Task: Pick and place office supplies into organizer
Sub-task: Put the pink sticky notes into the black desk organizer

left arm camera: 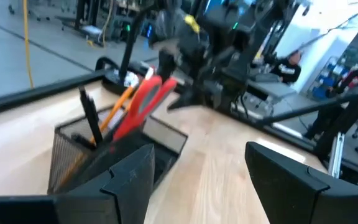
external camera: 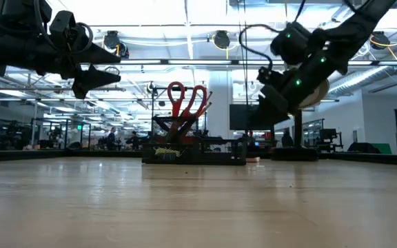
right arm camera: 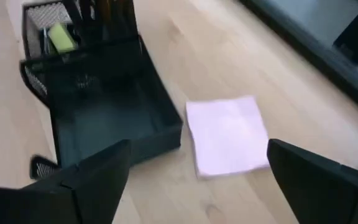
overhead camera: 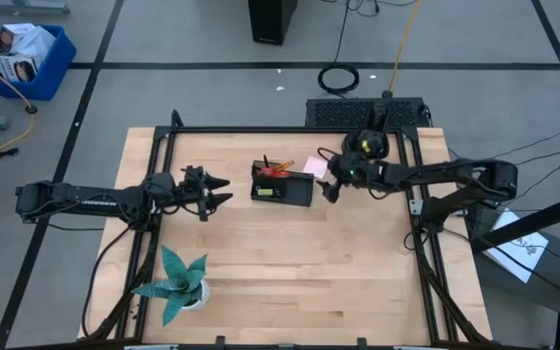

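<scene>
Nearest the lens in the right wrist view: the right gripper point(right arm camera: 194, 180), fingers spread wide, nothing between them. It hangs above the table point(overhead camera: 290, 272), over the pink sticky-note pad point(right arm camera: 227, 135). The pad lies flat on the wood, just beside the organizer's point(right arm camera: 107, 115) low open compartment; whether they touch I cannot tell.

From overhead, the organizer point(overhead camera: 282, 185) sits near table centre. The pad point(overhead camera: 314, 166) is at its 2 o'clock, the right gripper point(overhead camera: 331, 180) at its 3 o'clock.

Organizer contents: red-handled scissors point(external camera: 187, 102) stand upright, handles up, in the taller section, with a black pen point(left arm camera: 91, 119) and an orange pencil point(left arm camera: 122, 102). A small yellow piece point(right arm camera: 61, 36) lies in a mesh compartment.

Left gripper point(overhead camera: 217, 191): at the organizer's 9 o'clock, raised off the table, fingers apart, holding nothing.

A teal spiky plant point(overhead camera: 178, 284) stands at roughly 7 o'clock from the organizer, well apart.
</scene>
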You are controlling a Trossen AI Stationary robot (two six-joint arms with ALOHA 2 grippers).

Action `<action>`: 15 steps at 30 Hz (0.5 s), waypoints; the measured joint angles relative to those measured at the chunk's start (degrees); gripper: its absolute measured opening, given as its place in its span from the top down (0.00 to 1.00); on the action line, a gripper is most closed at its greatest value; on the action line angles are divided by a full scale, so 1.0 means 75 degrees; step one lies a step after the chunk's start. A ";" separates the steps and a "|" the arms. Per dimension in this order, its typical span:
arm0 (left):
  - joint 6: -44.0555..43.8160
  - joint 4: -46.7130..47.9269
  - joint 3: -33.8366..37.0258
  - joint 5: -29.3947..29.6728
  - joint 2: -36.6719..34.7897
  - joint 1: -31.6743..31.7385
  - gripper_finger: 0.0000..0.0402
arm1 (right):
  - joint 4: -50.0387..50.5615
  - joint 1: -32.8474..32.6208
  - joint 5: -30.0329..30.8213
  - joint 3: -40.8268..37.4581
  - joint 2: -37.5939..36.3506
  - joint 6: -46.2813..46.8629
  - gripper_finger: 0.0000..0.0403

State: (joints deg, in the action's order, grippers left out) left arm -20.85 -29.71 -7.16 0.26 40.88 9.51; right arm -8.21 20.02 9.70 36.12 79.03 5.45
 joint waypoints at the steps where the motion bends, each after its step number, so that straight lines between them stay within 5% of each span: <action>1: 0.0011 -0.0107 0.0000 0.0004 -0.0003 0.0013 0.36 | 0.0006 0.0087 -0.0137 -0.0003 0.0047 0.0017 0.08; 9: 0.0105 -0.0286 0.0000 -0.0008 -0.0003 0.0042 0.36 | -0.0550 0.0412 -0.0586 -0.0001 0.0550 -0.0216 0.09; 15: -0.0085 -0.0276 0.0000 -0.0008 -0.0003 0.0042 0.36 | -0.1028 -0.0242 -0.0849 0.0002 0.0692 -0.0179 0.10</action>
State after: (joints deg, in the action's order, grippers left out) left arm -21.49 -31.78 -7.16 0.21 40.86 9.82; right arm -15.92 18.21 3.33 36.14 84.22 4.11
